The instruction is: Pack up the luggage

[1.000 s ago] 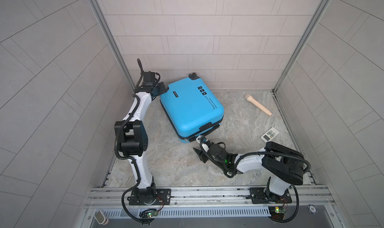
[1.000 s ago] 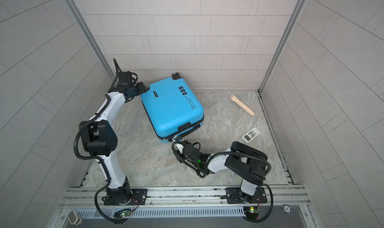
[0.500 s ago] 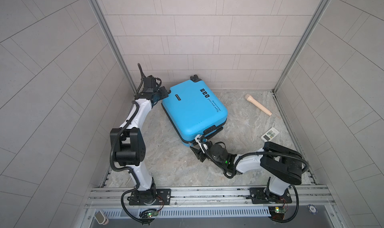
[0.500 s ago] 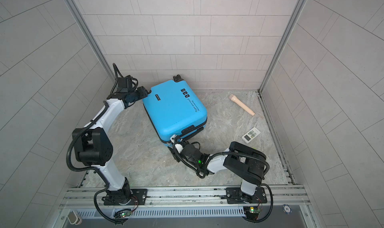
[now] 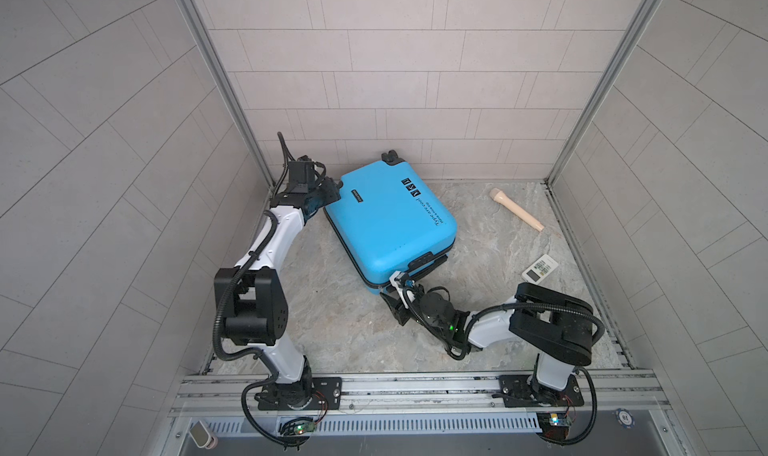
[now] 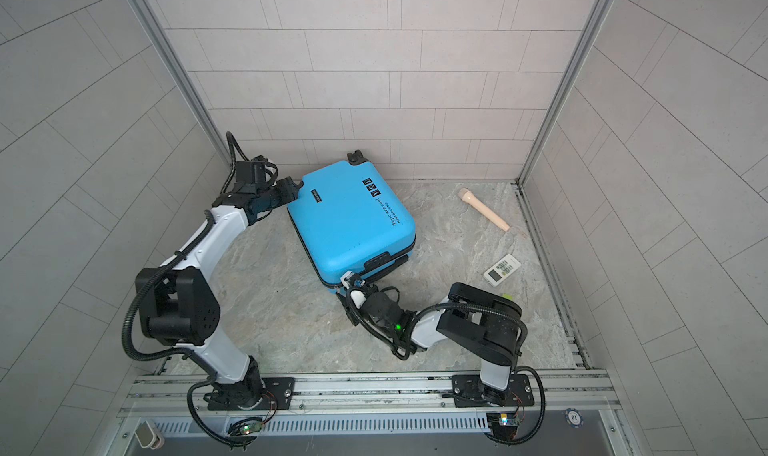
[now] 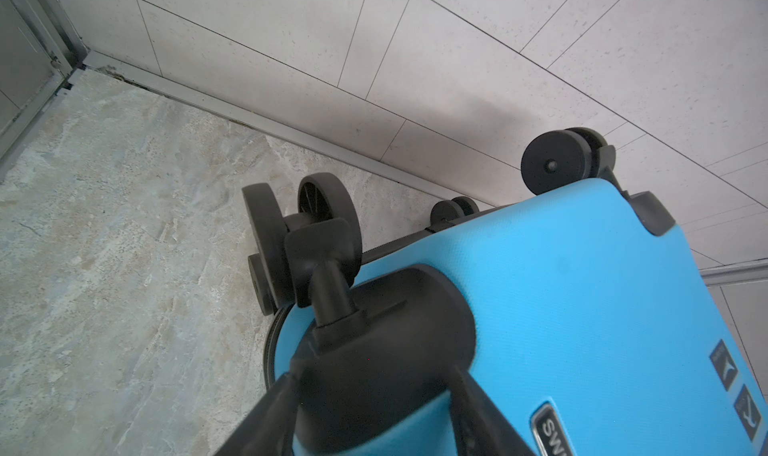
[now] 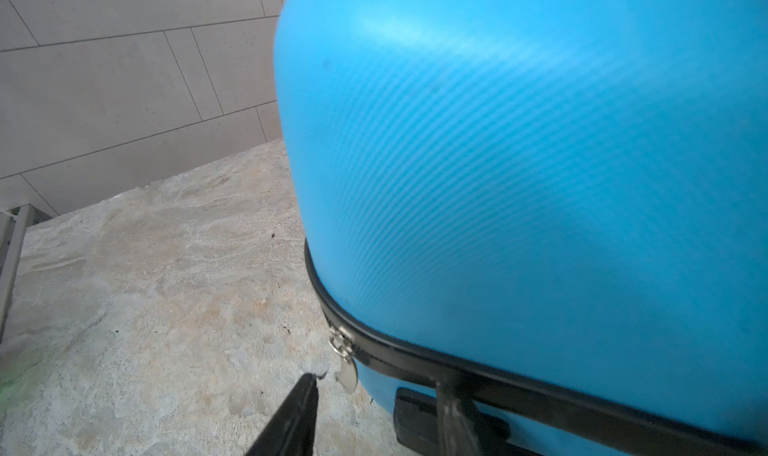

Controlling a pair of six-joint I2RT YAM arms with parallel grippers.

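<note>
The luggage [image 5: 386,221] [image 6: 349,221], a bright-blue hard-shell suitcase, lies flat and zipped on the stone floor in both top views, wheels toward the back wall. My left gripper [image 5: 332,185] [image 7: 374,391] is at its back-left corner. Its fingers [image 7: 270,412] press both sides of the black wheel mount [image 7: 386,333]. My right gripper [image 5: 395,283] [image 8: 376,381] sits low at the front corner, open. The silver zipper pull [image 8: 347,375] hangs between its fingertips [image 8: 309,381], touching neither.
A beige microphone-shaped stick [image 5: 517,210] [image 6: 484,210] lies at the back right. A white remote [image 5: 540,269] [image 6: 502,270] lies nearer on the right. The tiled back wall stands just behind the spinner wheels [image 7: 550,162].
The luggage has slid and turned a little to the right, the left gripper moving with its corner. The right gripper has come up to the front corner and its jaws have narrowed.
</note>
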